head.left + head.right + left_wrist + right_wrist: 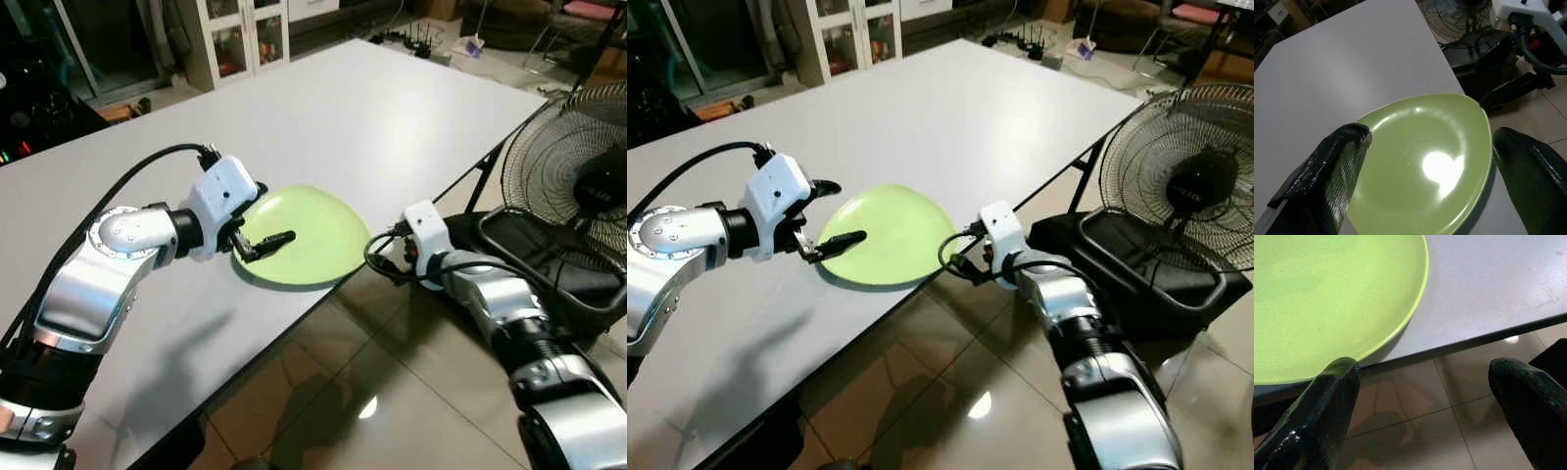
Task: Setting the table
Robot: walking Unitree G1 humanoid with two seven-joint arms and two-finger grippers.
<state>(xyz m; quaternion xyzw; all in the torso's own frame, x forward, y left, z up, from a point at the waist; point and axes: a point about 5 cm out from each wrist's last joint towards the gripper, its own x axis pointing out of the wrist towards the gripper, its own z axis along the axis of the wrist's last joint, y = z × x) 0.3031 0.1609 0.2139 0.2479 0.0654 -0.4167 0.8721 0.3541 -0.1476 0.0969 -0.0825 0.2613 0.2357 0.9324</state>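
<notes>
While the rounded light-green ceramic plate point(299, 235) lies flat at the near edge of the large grey table point(343, 108), its rim almost at that edge, both grippers wait with fingers apart. The left gripper point(263, 227) hovers over the plate's left rim; the right gripper point(960, 257) is just off the table edge. The plate looks stiff, glossy, probably slippery and breakable, so I would pinch its rim. The right wrist view shows the floor tiles under the edge, and the head views show a black fan point(573, 186).
</notes>
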